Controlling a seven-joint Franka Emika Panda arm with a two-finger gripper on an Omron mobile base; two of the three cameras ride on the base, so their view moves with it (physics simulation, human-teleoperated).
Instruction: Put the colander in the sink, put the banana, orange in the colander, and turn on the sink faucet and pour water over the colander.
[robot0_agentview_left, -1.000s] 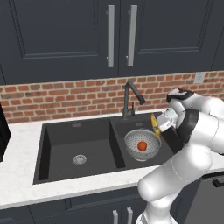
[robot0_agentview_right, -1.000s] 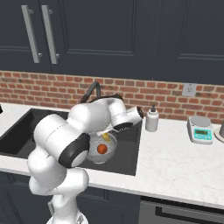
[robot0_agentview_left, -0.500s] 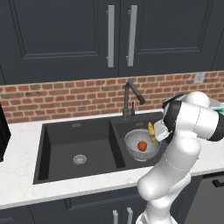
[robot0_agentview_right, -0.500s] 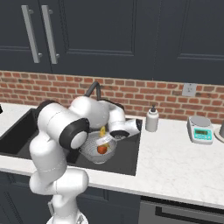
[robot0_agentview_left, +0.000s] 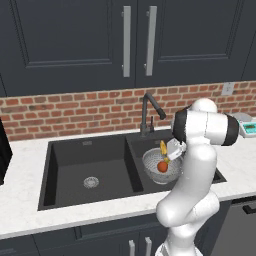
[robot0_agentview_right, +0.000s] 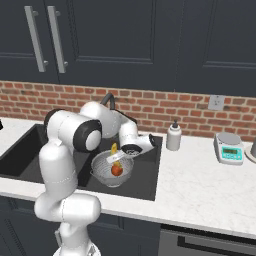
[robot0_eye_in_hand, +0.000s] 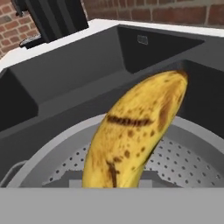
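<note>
Kitchen w/ brick backsplash: gripper is clenching the banana, long axis steep & near-upright, over the colander sitting in the sink's right basin, orange lying just below the banana's low end.

The sink is matt black, smooth, with a shiny silver metal drain. The colander is pale silvery metal, perforated with fine holes, its rolled rim smooth and lightly glossy. The banana has a dull yellow skin freckled with brown spots and streaks. The orange looks smooth and slightly glossy. The sink faucet is dark metal with a satin sheen. The counter is white polished stone with faint veining. The backsplash is rough red brick. The cabinet doors are matt dark with brushed metal handles.
</note>
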